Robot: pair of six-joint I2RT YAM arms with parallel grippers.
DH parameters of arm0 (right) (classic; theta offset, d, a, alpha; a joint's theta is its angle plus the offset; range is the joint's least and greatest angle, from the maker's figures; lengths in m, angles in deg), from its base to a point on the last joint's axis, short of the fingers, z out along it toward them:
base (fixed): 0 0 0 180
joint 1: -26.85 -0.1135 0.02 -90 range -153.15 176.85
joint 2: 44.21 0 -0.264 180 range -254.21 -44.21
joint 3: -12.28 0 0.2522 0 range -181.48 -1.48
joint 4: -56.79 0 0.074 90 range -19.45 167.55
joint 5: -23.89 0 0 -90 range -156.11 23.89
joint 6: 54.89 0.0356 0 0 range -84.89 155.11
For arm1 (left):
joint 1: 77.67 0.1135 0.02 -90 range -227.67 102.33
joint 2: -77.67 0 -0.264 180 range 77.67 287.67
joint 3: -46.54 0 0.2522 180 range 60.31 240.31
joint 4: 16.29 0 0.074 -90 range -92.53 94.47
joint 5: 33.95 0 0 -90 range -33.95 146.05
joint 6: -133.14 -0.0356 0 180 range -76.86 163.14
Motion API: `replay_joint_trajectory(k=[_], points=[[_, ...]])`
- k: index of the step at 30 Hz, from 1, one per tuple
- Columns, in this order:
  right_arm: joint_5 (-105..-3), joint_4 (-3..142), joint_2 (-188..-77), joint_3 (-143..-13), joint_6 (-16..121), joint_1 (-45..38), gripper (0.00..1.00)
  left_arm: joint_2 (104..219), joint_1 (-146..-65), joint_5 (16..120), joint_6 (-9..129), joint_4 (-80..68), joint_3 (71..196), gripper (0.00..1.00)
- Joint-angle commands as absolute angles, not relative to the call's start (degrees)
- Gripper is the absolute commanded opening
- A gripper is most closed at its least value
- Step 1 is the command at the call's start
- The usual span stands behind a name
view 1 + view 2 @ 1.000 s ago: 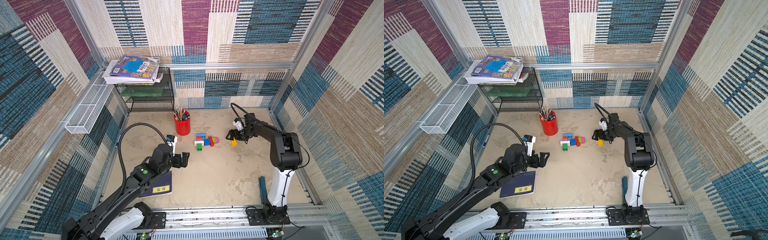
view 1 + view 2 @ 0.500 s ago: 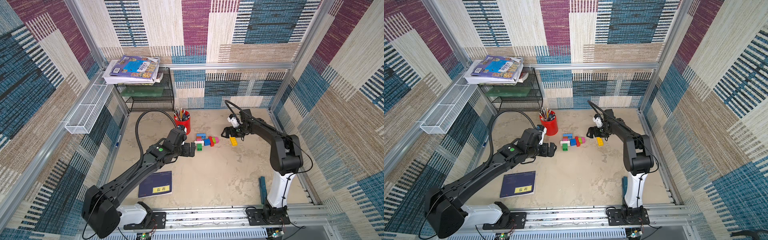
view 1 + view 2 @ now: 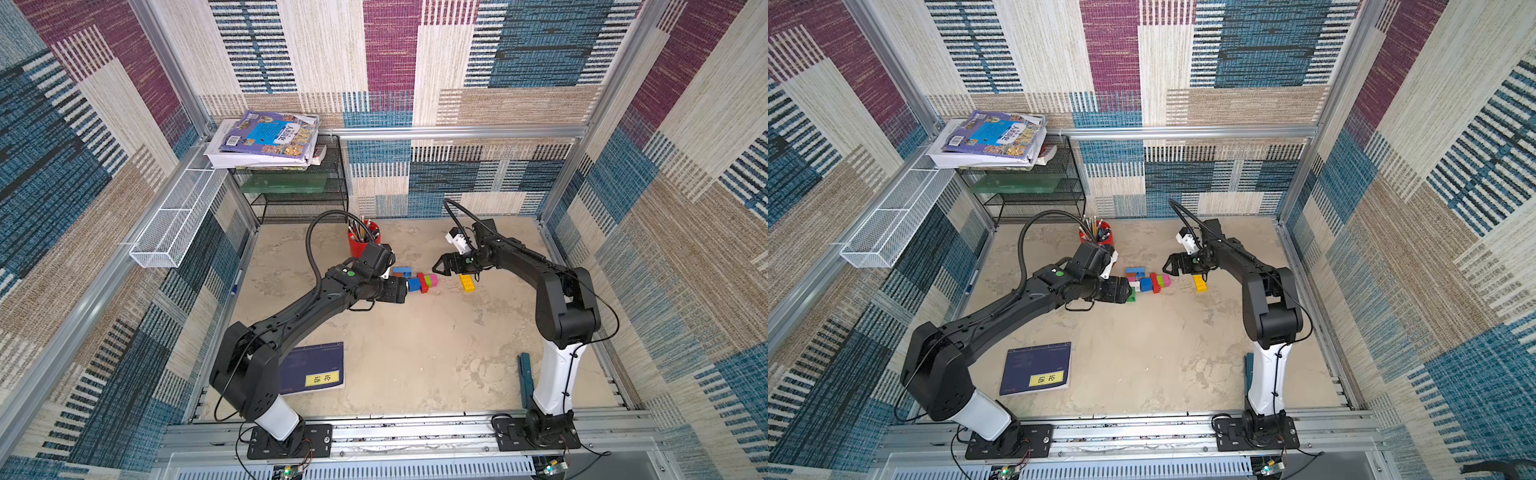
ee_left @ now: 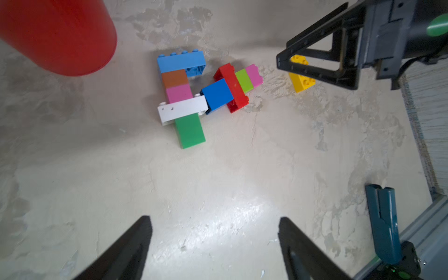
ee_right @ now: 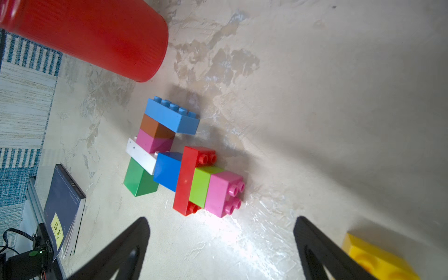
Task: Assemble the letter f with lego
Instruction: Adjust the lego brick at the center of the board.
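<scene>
Half-built lego (image 4: pixel 215 94), flanked for joining.
Wide open and empty, left gripper (image 4: pixel 213 220) and right gripper (image 5: pixel 221 219) sit either side, probably to press its halves together; yellow brick (image 4: pixel 301 83) lies spare, right.

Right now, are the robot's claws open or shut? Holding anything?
Left gripper: open, holding nothing.
Right gripper: open, holding nothing.

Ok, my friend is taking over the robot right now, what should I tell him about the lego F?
Left gripper: open, empty, by the green brick.
Right gripper: open, empty, near the pink brick.
Long stack (light blue, brown, pink, white, green) lies on the table against short stack (blue, red, lime, pink). Yellow brick lies apart.
Done: two stacks.
To do: likely joining them into an F, maybe adding yellow.
</scene>
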State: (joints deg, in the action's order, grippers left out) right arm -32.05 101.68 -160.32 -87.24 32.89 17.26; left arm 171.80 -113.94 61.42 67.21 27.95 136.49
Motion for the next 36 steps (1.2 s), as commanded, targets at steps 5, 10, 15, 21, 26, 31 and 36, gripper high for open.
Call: replay_joint_trajectory(k=[5, 10, 15, 21, 26, 31, 36], points=[[-28.82, 101.88, -163.64, -89.69, 33.19, 18.38, 0.75, 183.12, -114.00, 66.55, 68.38, 29.25, 146.98, 0.56], [-27.75, 102.15, -164.68, -90.16, 33.27, 19.15, 0.62, 189.93, -113.97, 67.39, 68.50, 30.70, 153.46, 0.42], [-26.39, 102.44, -165.41, -90.17, 33.00, 19.70, 0.53, 194.21, -113.95, 67.56, 68.95, 31.15, 156.93, 0.38], [-25.35, 102.80, -166.37, -90.68, 32.79, 19.70, 0.50, 198.12, -113.88, 67.54, 68.92, 33.06, 160.31, 0.34], [-24.67, 103.39, -167.25, -91.62, 32.56, 19.58, 0.49, 200.28, -113.66, 65.88, 68.33, 33.78, 162.74, 0.34], [-24.21, 103.57, -168.04, -92.25, 32.69, 19.46, 0.46, 203.78, -113.27, 66.03, 67.29, 35.27, 167.21, 0.34], [-24.27, 103.72, -168.74, -92.53, 32.74, 19.57, 0.44, 206.71, -112.70, 64.16, 66.24, 37.25, 171.40, 0.34]])
